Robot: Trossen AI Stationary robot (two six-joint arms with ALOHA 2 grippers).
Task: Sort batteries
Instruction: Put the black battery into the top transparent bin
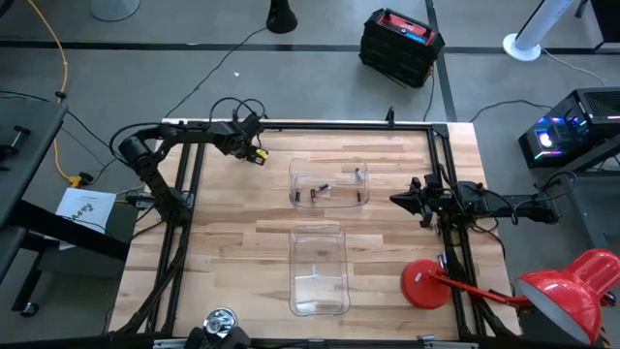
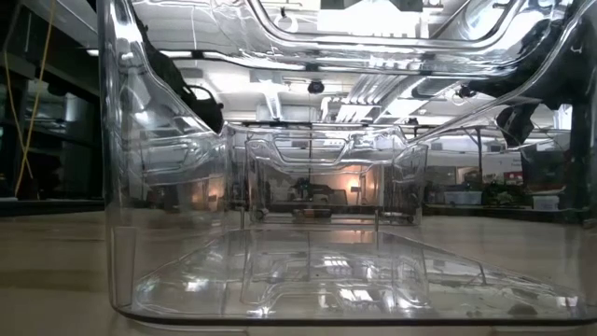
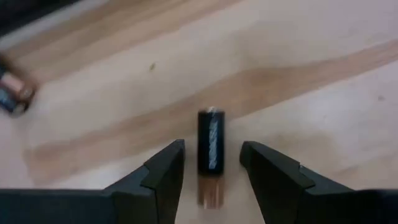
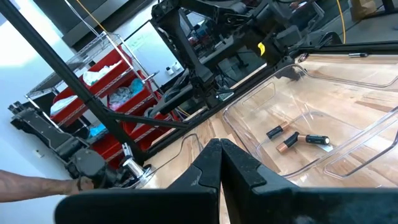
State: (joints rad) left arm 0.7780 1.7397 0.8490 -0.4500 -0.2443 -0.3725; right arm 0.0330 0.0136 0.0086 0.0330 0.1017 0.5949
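The left gripper [image 3: 211, 171] is partly open around a small dark round battery [image 3: 211, 142] lying on the light wooden surface [image 3: 298, 68]; the right gripper [image 4: 219, 163] is closed, holding nothing

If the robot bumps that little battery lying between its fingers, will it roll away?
Probably. The battery is a smooth round cylinder lying on its side on the flat wooden table, so a sideways nudge would likely roll it. The open left gripper has a finger on each side, which may stop it. It looks stiff, possibly slippery.
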